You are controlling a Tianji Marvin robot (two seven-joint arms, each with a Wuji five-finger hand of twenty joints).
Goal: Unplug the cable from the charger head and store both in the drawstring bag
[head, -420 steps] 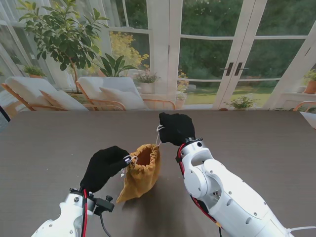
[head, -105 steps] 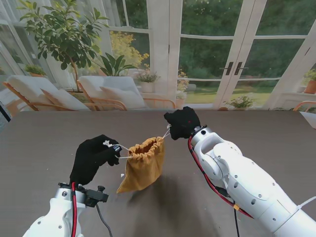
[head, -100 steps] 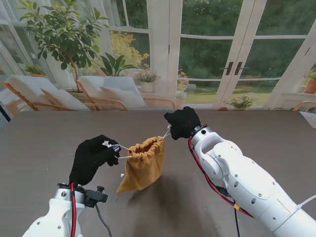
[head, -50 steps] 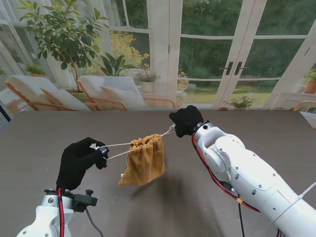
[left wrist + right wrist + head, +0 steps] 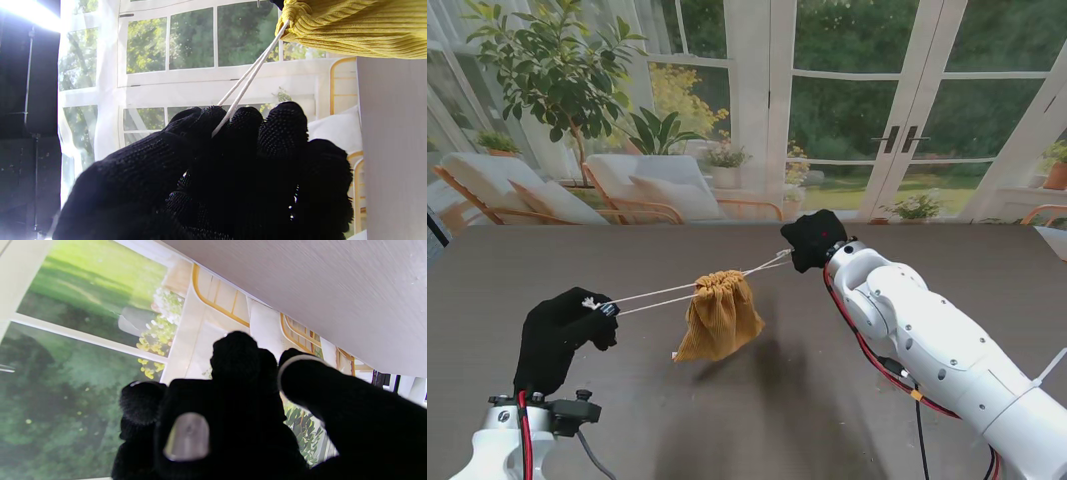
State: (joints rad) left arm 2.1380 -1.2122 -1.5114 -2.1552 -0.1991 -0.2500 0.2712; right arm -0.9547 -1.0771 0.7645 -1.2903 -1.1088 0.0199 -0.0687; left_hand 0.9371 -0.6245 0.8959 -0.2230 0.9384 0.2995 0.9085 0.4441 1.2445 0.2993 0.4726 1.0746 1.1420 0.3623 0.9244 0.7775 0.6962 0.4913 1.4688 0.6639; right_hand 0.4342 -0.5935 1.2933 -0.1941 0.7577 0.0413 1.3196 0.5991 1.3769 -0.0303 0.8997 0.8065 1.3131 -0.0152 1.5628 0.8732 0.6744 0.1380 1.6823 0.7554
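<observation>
The yellow corduroy drawstring bag hangs between my two hands, its mouth cinched tight and its bottom clear of the table. My left hand, black-gloved, is shut on the white drawstring stretched taut from the bag's left side. My right hand is shut on the other drawstring at the far right of the bag. In the left wrist view the two cords run from my closed fingers to the bag. The cable and charger head are not visible.
A small white speck lies on the table beside the bag's near corner. Past the table's far edge stand lounge chairs, potted plants and glass doors.
My hands have pulled apart, the left moving left and nearer to me, the right moving right and farther. The drawstrings have gone taut and the bag's open mouth has drawn shut.
</observation>
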